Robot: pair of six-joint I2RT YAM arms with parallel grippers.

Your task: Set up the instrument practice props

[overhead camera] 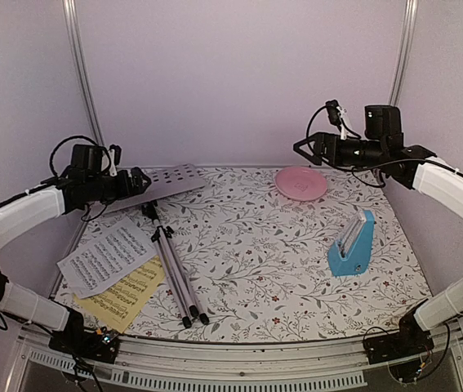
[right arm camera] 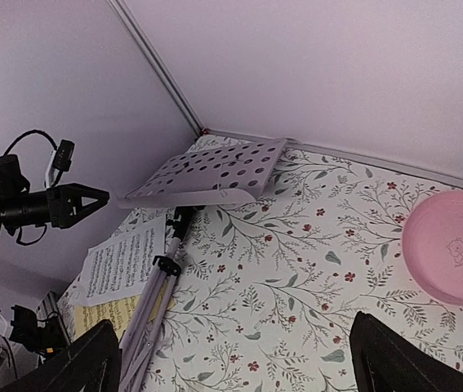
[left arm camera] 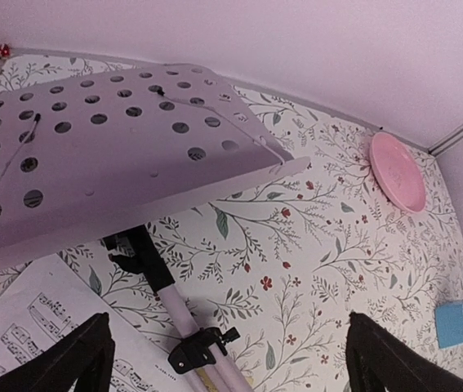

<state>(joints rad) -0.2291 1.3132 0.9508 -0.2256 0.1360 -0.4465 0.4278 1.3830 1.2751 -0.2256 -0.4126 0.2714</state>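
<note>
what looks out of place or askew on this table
The music stand lies on its side, legs folded, not upright. The white sheet sits crooked, overlapping the yellow sheet beside it. Nothing looks spilled or damaged.

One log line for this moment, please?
left gripper open, empty | right gripper open, empty | music stand lying folded | metronome upright

A: Where's room?
B: Middle of the flowery table [overhead camera: 264, 261], btw the silver tripod music stand [overhead camera: 168, 261] lying flat & the small blue pyramid metronome [overhead camera: 352, 245]. Wide gap.
A: Left side?
B: Tight. White music sheet [overhead camera: 107, 255] lies partly over the yellow music sheet [overhead camera: 125, 298], just beside the stand's legs. Its holey pale desk [overhead camera: 170, 181] fills the back-left corner.
A: Back right?
B: Pink round plate [overhead camera: 301, 183] sits there, well apart from the metronome.
</note>
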